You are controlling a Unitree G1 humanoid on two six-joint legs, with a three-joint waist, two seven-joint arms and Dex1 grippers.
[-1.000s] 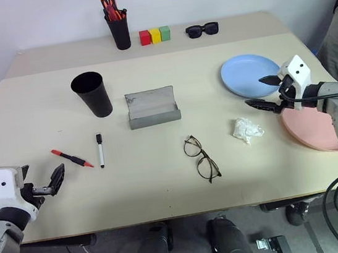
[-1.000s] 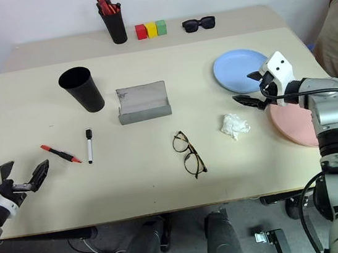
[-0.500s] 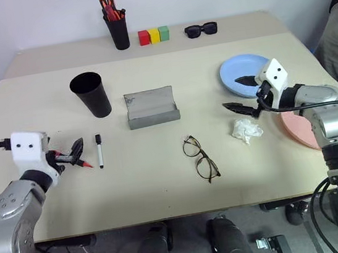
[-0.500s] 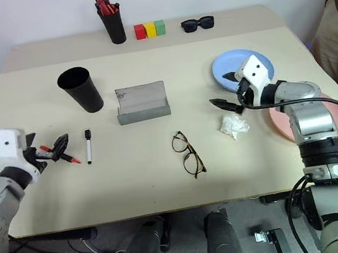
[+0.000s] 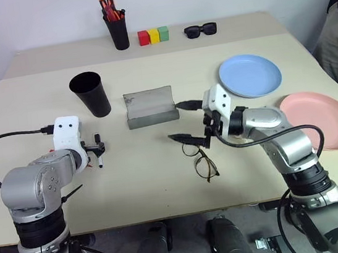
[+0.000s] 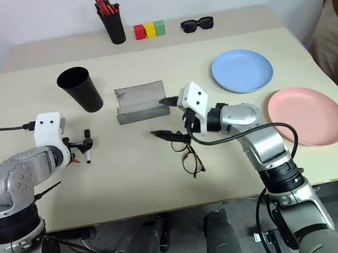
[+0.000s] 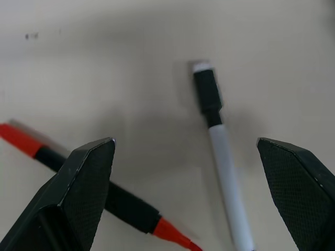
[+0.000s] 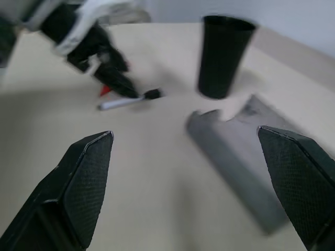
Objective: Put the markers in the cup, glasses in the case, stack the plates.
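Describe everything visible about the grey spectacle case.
The grey case is a rectangular hard shell, standing open on the table: its lid is raised upright behind a shallow tray that looks empty. The lid's inner face is matte grey with a dark smudge near one upper corner. It sits mid-table, between the black cup and the blue plate, beyond the glasses. Nothing touches it.

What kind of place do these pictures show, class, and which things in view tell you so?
Probably an office or lab set up for a tidying exercise: a plain beige table against a bare wall, with desk items laid out on it, such as a pen holder, three coloured blocks and a grey case.
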